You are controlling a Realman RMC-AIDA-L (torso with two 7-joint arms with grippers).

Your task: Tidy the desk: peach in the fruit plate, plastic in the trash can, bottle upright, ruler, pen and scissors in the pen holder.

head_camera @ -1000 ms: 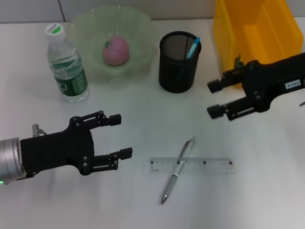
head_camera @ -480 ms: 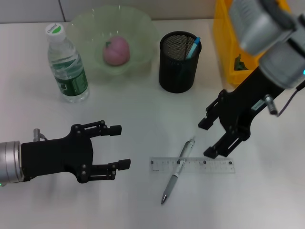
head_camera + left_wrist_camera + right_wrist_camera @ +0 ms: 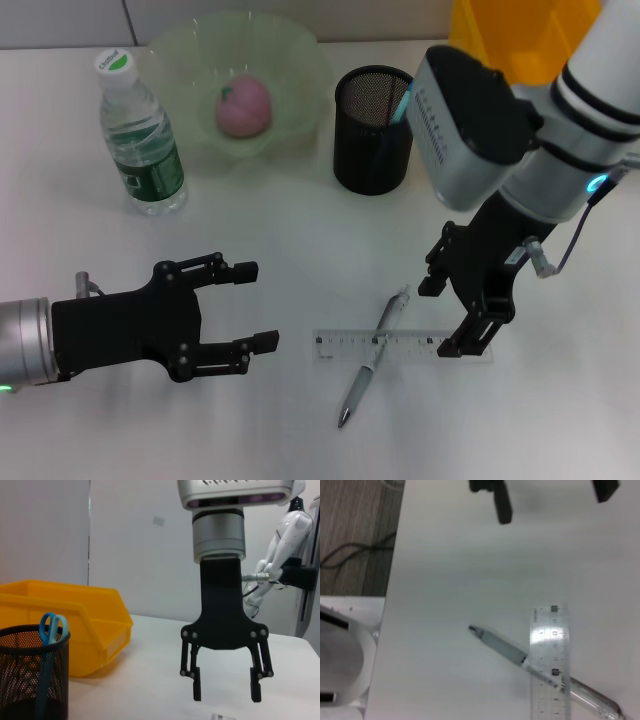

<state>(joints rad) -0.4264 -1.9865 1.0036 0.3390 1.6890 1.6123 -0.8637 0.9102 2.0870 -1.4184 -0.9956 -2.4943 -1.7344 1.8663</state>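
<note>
Since earlier frame, right tool point(image 3: 445, 315) dropped over ruler point(image 3: 400, 346), pointing down, fingers spread, grasping nothing.
Head view: pen point(image 3: 374, 355) lies across ruler on bench point(image 3: 300, 230). Left tool point(image 3: 255, 305) released, hovering low. Peach point(image 3: 245, 107) in fruit plate point(image 3: 180, 60); bottle point(image 3: 140, 135) upright.
Left wrist view: scissors point(image 3: 50, 630) in pen holder point(image 3: 30, 680).
Right wrist view: pen crosses ruler.

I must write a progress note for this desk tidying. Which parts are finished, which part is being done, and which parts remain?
Done: the peach lies in the fruit plate, the bottle stands upright, the scissors are in the pen holder. In hand: the right tool, open, hangs over the ruler. Left: ruler and pen lie crossed on the desk. The left tool is open and empty.
</note>
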